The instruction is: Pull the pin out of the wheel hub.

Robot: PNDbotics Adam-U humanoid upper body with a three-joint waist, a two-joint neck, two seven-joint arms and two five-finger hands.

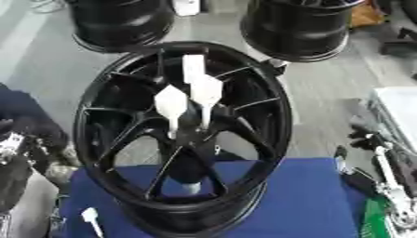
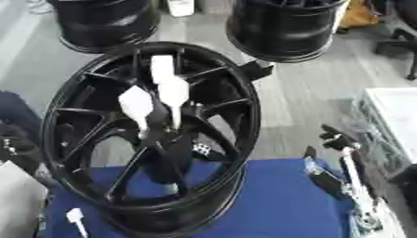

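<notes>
Grey floor (image 1: 334, 88); two black drums (image 2: 281, 28), perhaps wheels, behind.

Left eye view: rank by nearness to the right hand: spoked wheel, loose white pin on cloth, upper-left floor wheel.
1. Black spoked wheel, just left of the right hand.
2. Loose white pin, lying lower left.
3. Black floor wheel, upper left.

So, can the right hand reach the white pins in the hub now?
Probably yes: the right hand is open beside the wheel, and the white pins stand out from the hub uncovered.
</notes>
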